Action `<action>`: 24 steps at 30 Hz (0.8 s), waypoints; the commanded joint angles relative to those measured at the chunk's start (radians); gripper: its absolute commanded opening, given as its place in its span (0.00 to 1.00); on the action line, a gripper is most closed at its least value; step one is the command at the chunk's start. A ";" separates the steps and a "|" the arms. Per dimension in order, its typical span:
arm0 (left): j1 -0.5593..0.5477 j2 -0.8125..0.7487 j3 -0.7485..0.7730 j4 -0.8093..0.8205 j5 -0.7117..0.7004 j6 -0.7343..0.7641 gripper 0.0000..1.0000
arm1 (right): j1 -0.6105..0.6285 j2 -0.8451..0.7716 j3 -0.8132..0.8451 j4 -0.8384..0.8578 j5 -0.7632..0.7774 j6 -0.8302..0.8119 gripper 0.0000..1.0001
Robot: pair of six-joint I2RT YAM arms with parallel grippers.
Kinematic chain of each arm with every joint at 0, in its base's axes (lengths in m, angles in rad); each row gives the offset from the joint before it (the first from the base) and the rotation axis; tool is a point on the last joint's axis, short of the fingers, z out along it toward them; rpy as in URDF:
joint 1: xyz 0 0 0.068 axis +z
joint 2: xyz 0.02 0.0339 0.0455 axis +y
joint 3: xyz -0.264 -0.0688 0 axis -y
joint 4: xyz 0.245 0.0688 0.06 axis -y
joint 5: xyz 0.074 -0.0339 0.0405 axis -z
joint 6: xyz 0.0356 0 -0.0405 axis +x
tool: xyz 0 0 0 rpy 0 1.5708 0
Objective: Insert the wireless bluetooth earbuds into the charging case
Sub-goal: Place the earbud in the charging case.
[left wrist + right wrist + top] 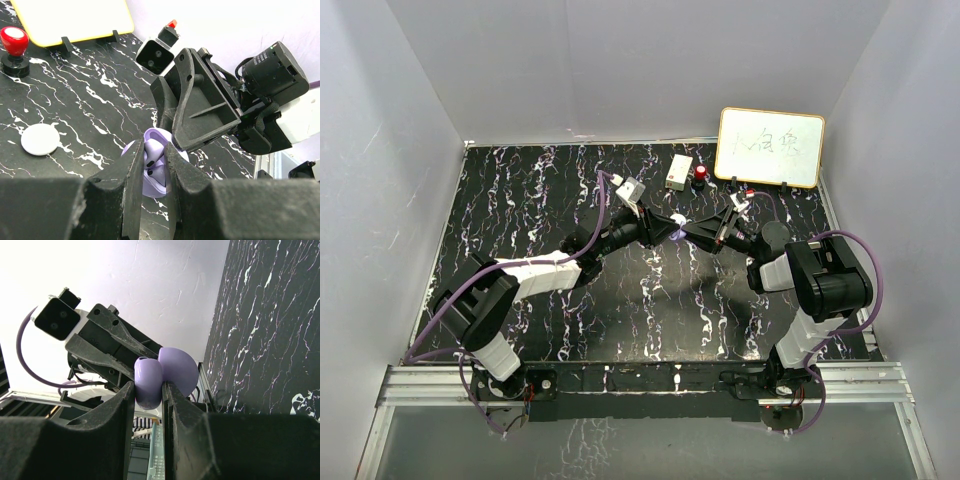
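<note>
Lilac plastic: the charging case [677,226] is smooth, glossy and rounded, held in the air over the middle of the table, pinched by the right gripper only.
Case opening: the left wrist view shows a hollow facing the camera with a small lilac earbud [151,167] in it, marked by tiny dark spots; whether it is fully seated cannot be told. A second earbud cannot be made out.
Left gripper [154,151]: matte black fingers closed on the small earbud in the case opening, one finger on each flank.
Right gripper [148,390]: black fingers clamped on a glossy oblong lobe of the case, with a round dome just behind it.
Left arm pose: it rises from the near-left base, bends, and reaches inward to the centre.
Right arm pose: it rises from the near-right base and folds leftward, meeting the other gripper tip to tip.
Table [570,180]: black marble pattern with thin white veins.
White puck [40,139]: flat matte disc lying on the table, well apart from the case.
Red button [13,40]: domed cap on a black base, near the far edge.
Whiteboard [770,147]: yellow-framed, propped on small black feet at the far right.
</note>
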 commanded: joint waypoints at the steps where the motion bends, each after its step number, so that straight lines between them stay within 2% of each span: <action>1: 0.004 -0.053 0.027 0.001 -0.006 0.022 0.10 | 0.004 -0.001 0.027 0.117 0.005 0.008 0.00; 4: 0.006 -0.053 0.030 -0.003 -0.005 0.022 0.25 | 0.004 -0.001 0.027 0.118 0.004 0.010 0.00; 8: 0.005 -0.059 0.028 -0.006 -0.018 0.021 0.37 | 0.004 -0.001 0.027 0.118 0.003 0.009 0.00; 13: 0.004 -0.081 0.021 -0.008 -0.067 0.015 0.57 | 0.004 -0.001 0.025 0.117 0.003 0.007 0.00; 24: 0.005 -0.257 -0.091 -0.035 -0.268 0.026 0.76 | 0.005 0.036 0.025 0.127 0.005 0.005 0.00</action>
